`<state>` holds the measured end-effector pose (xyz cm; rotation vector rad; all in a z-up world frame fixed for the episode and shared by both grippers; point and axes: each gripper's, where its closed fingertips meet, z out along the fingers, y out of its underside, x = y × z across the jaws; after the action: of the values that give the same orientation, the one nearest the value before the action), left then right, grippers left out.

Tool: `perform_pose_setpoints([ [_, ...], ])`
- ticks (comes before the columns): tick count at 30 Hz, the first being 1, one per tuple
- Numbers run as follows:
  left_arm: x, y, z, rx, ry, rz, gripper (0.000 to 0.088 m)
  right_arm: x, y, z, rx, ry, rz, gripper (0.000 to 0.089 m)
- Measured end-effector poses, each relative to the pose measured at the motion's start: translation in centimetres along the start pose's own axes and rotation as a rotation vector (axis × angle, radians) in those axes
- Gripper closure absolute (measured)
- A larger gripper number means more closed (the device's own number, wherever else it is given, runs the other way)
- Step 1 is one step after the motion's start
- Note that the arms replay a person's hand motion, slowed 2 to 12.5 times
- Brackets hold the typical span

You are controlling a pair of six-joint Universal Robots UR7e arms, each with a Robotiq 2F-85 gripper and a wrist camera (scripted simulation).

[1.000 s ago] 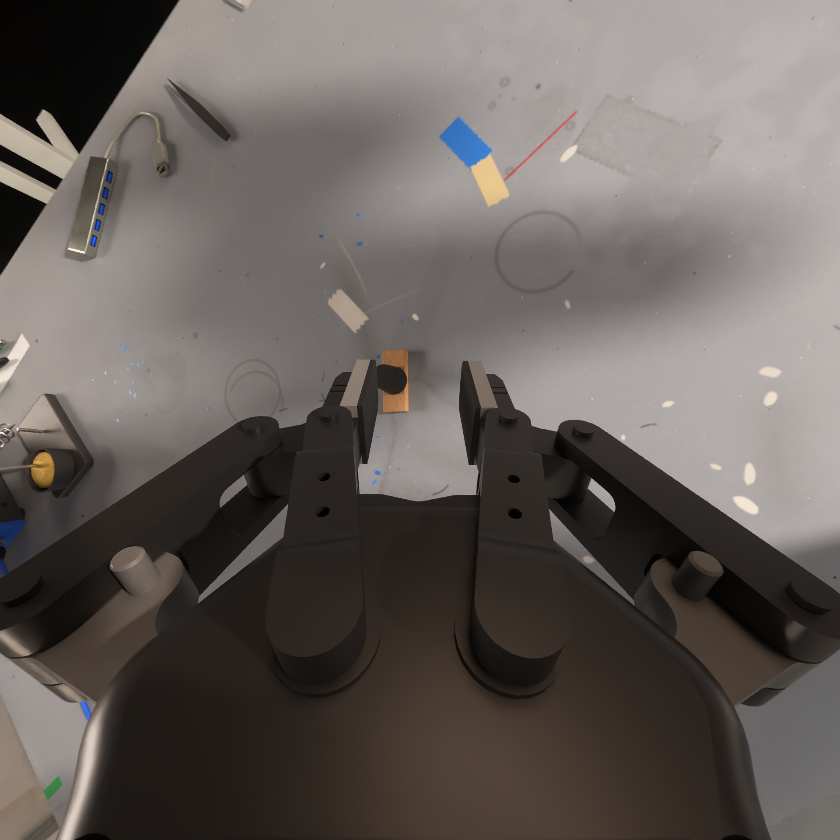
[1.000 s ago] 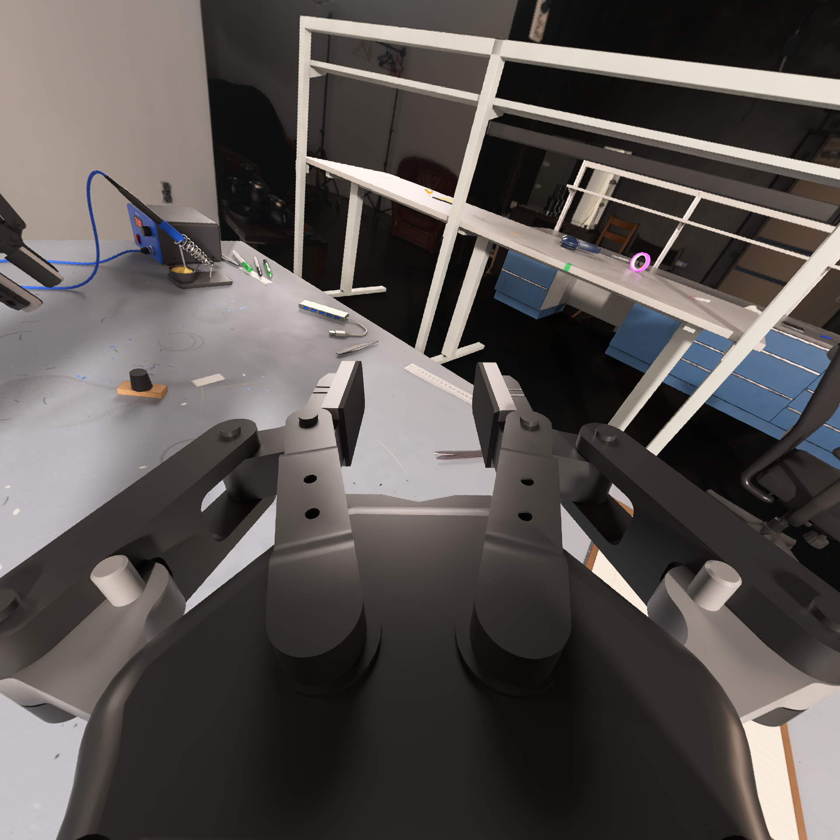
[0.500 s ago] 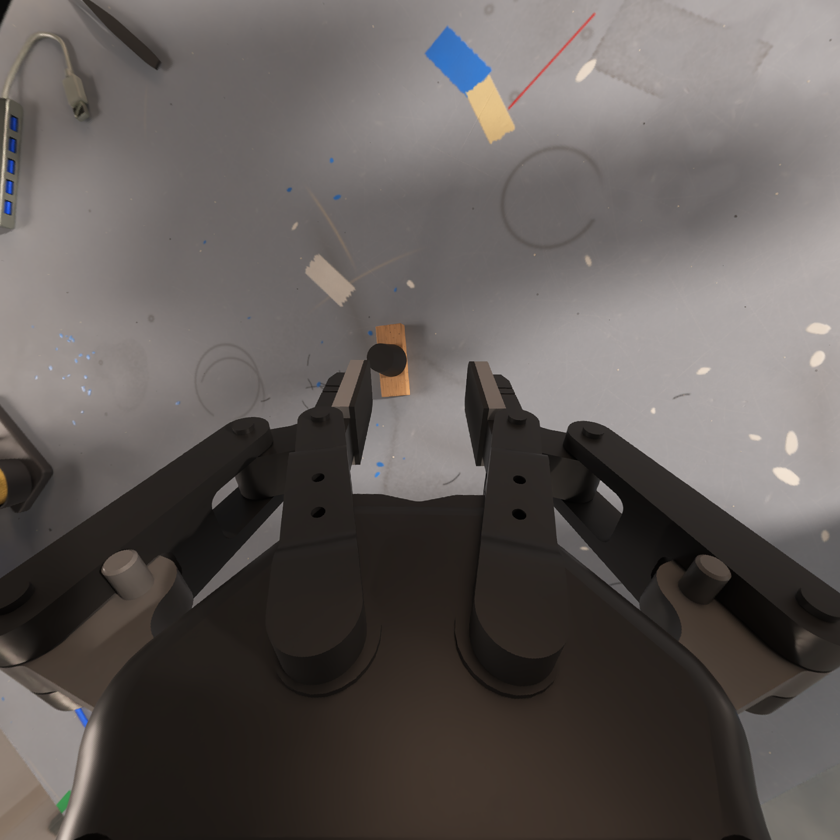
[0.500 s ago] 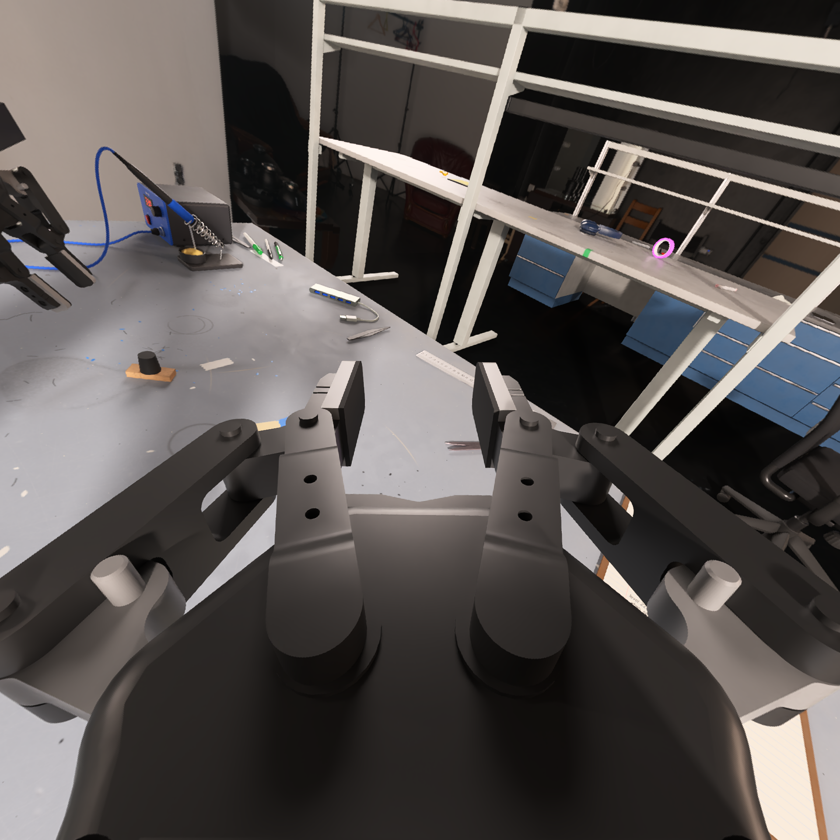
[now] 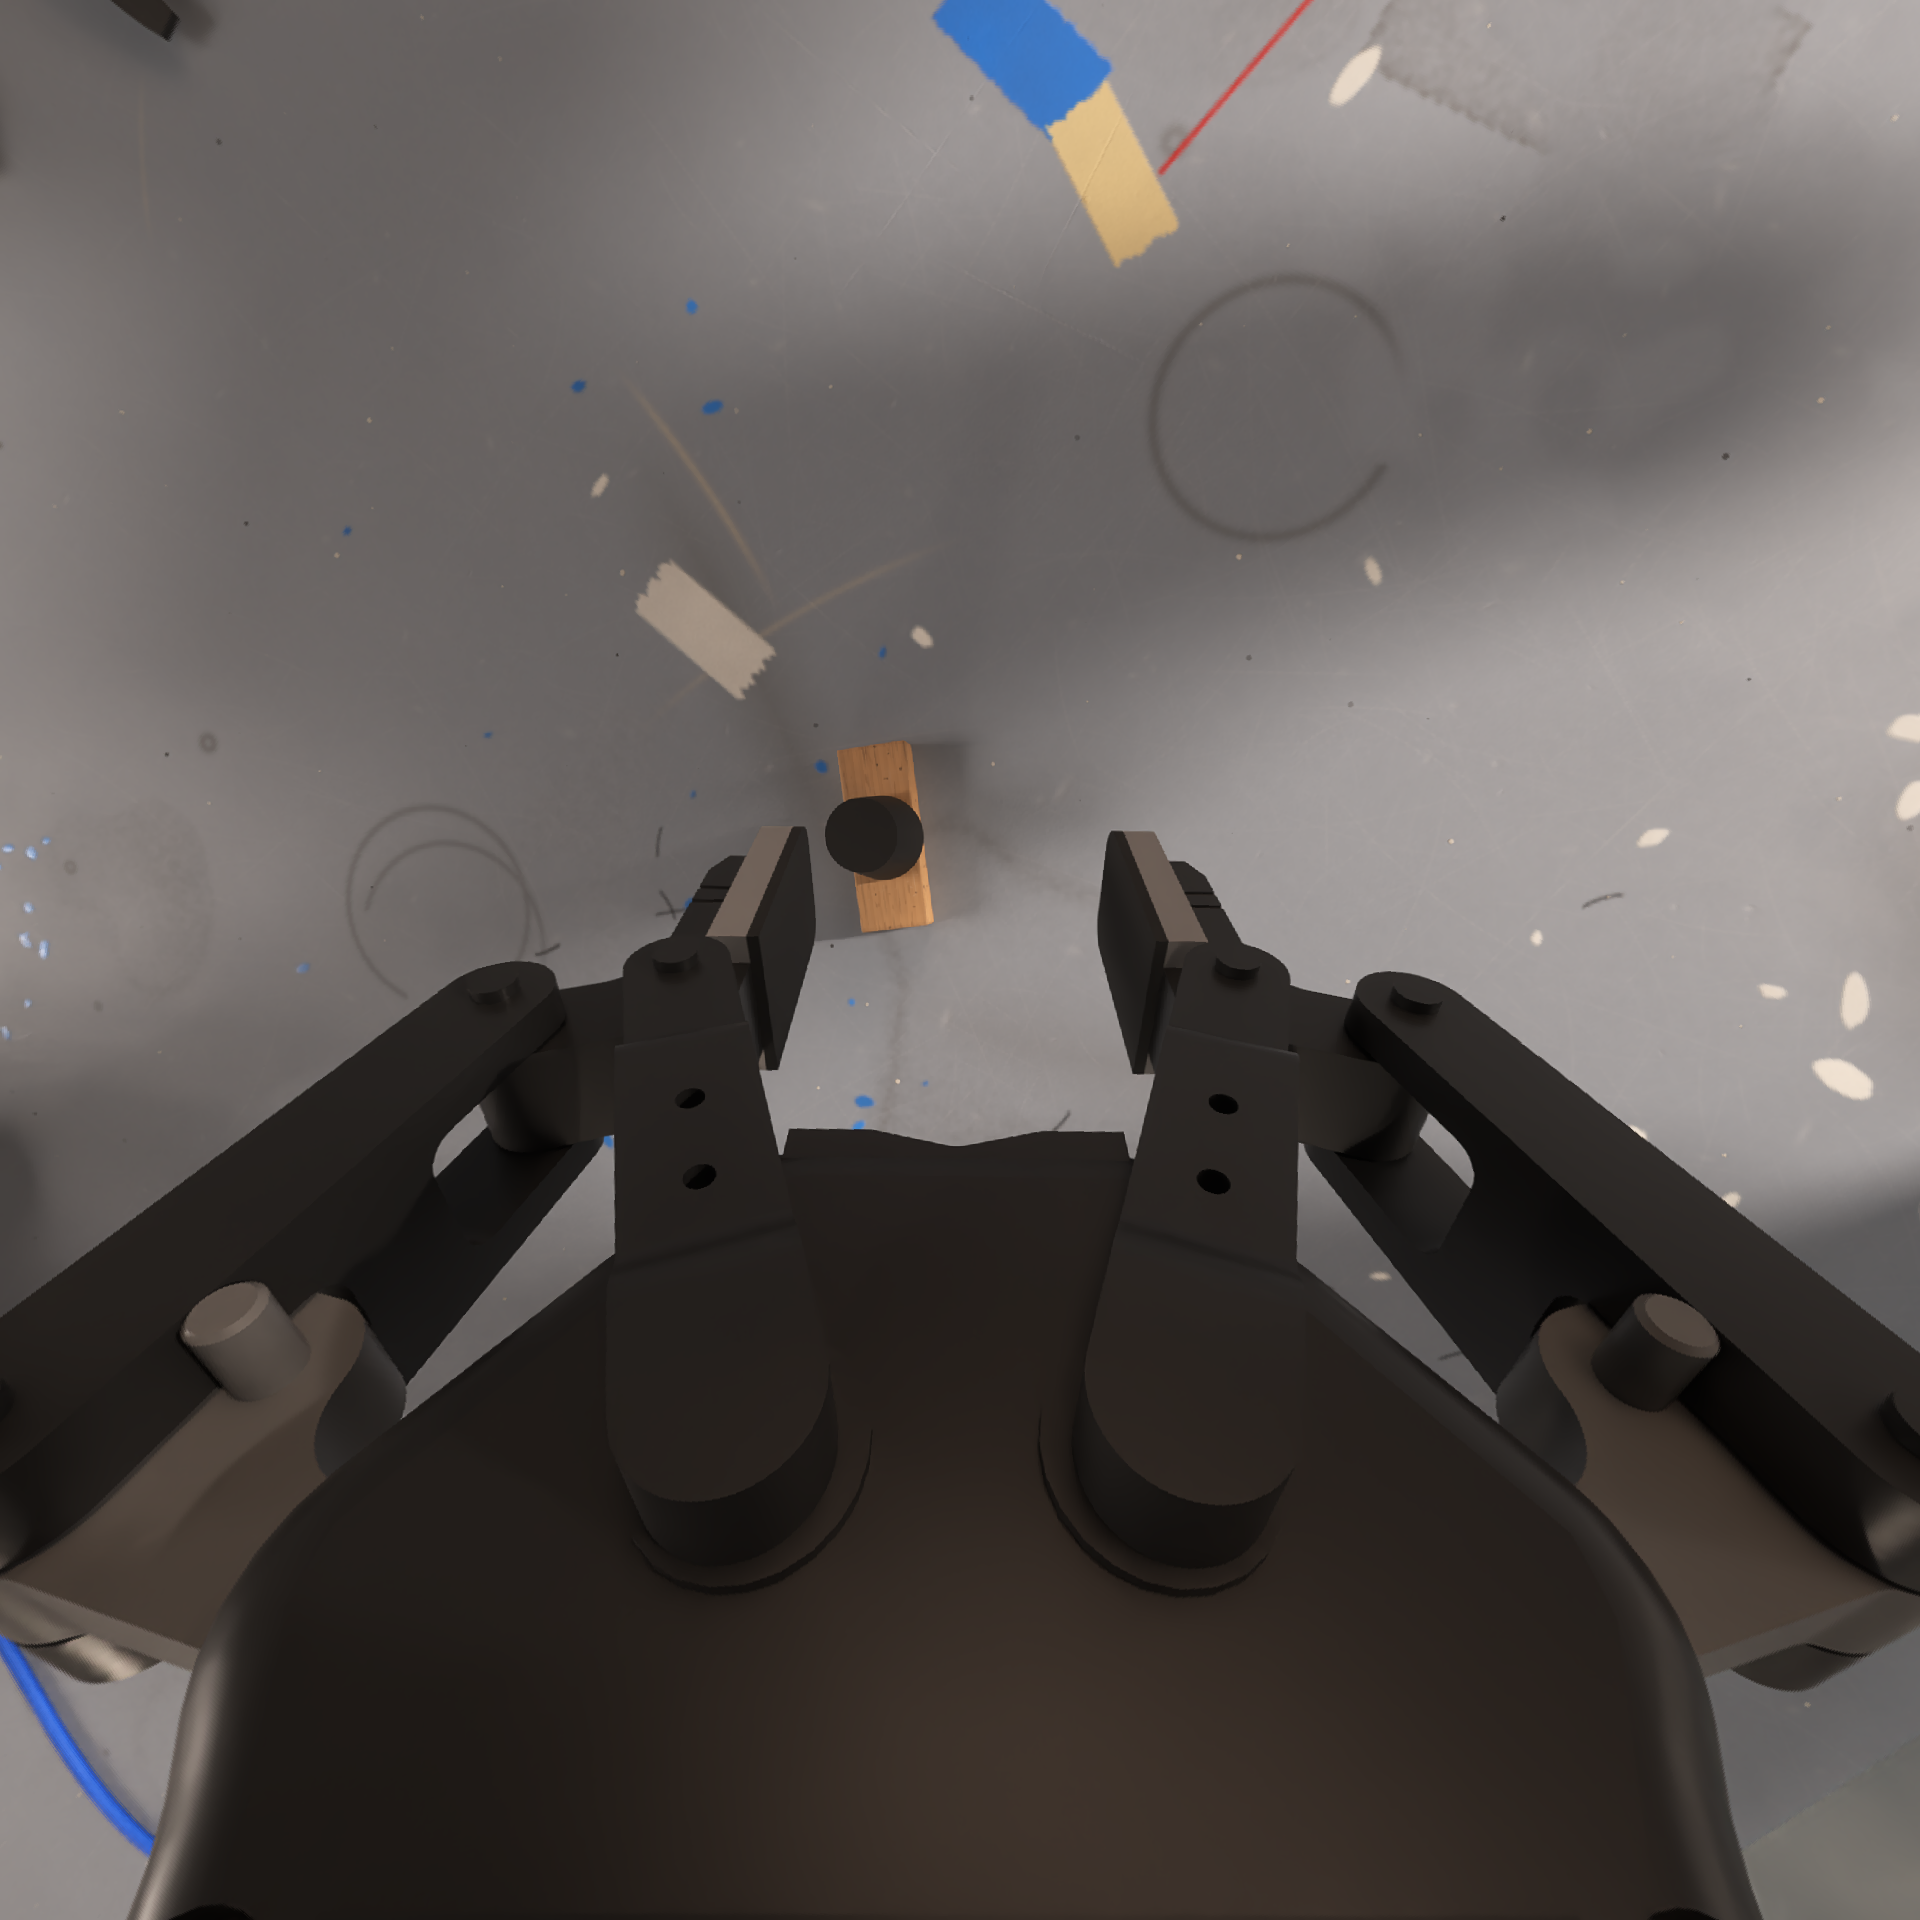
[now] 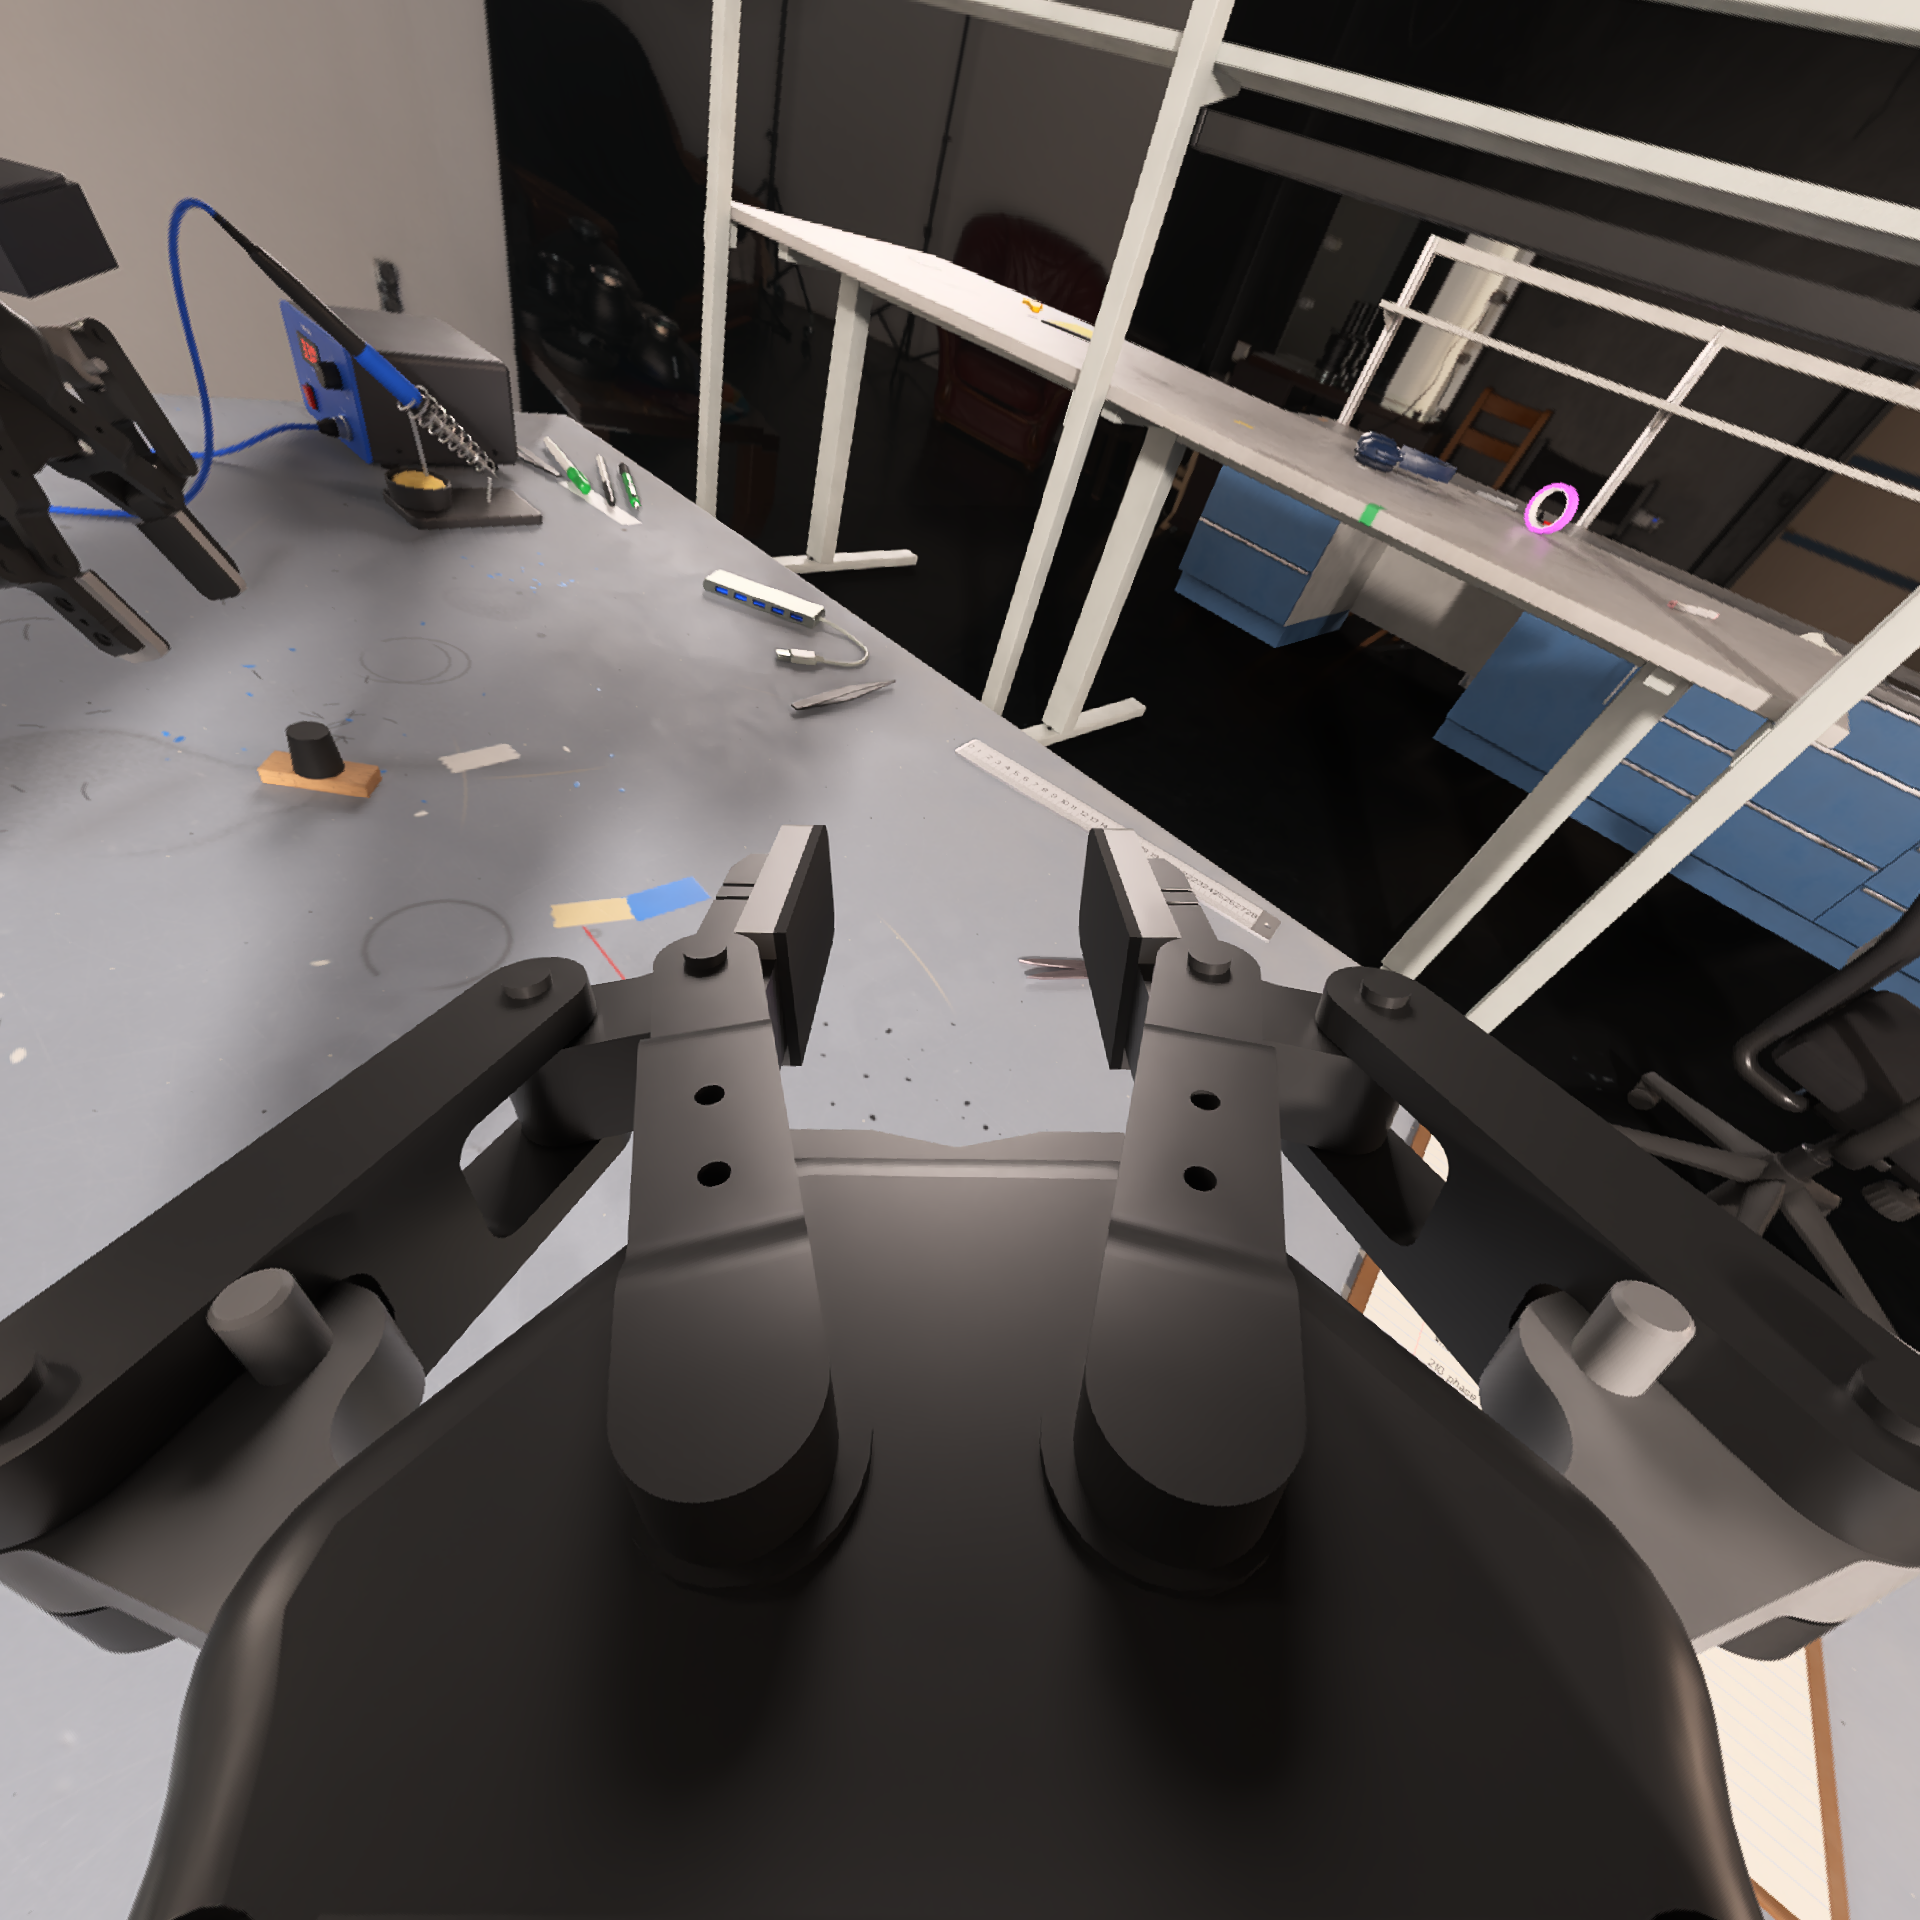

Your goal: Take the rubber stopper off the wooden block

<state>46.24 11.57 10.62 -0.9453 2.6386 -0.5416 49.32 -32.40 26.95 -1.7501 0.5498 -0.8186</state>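
Note:
A black rubber stopper (image 5: 874, 837) stands upright on a small wooden block (image 5: 885, 837) on the grey table. My left gripper (image 5: 956, 842) is open and hangs above them, pointing down; the stopper sits just right of its left finger. In the right wrist view the stopper (image 6: 313, 750) and block (image 6: 318, 776) lie far left on the table, with the left gripper (image 6: 166, 603) above and left of them. My right gripper (image 6: 956, 842) is open and empty, over the table's right part, far from the block.
Blue and tan tape (image 5: 1070, 125), a white tape piece (image 5: 704, 629) and ring marks lie on the table. A soldering station (image 6: 395, 400), pens, a USB hub (image 6: 764, 601), tweezers (image 6: 840, 694), a ruler (image 6: 1117, 836) and the table's far edge show in the right wrist view.
My left gripper has come lower and nearer, so the block and stopper look bigger and more between the fingers. The right wrist view has shifted, with the block now higher in it. Both grippers stay open.

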Motion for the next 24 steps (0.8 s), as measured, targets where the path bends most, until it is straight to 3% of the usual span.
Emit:
perform_pose_setpoints([
  [15, -1.1, 0.0, 2.8, -0.014, 0.071, -0.016, 0.0167, 0.3, 1.4, 0.5, -0.066, 0.02, -0.024, 0.0458],
  [24, -1.5, 0.0, 4.4, -0.026, 0.102, -0.021, 0.0118, 0.5, 1.8, 0.5, -0.081, 0.029, -0.035, 0.0459],
])
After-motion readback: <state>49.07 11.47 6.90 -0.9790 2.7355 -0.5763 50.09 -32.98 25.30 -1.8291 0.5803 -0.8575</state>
